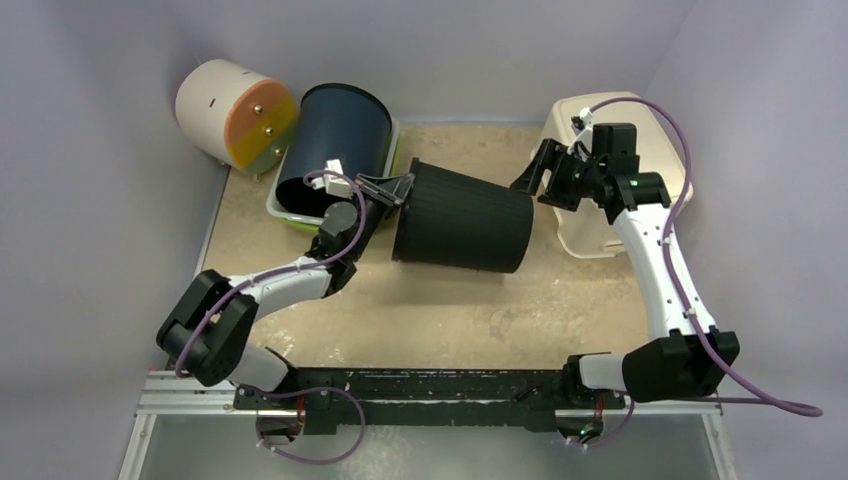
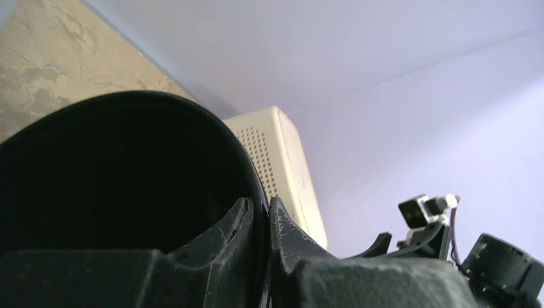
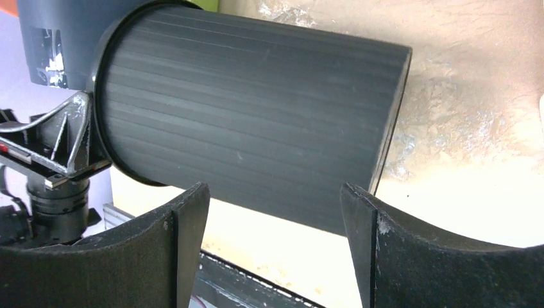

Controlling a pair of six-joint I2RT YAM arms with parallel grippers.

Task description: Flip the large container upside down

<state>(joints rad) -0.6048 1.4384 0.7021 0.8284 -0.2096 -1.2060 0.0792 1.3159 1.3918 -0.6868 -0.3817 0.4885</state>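
The large container, a black ribbed bin, is tipped on its side in mid-table, mouth to the left and base to the right. My left gripper is shut on its rim. In the left wrist view one finger is inside the dark mouth and one is outside, so the gripper pinches the lip. My right gripper stands open just right of the base, not touching it. In the right wrist view its fingers are wide apart below the ribbed wall.
A dark blue bin lies in a green tray at the back left. Beside it is a white cylinder with an orange and yellow face. A cream perforated box sits at the back right behind the right arm.
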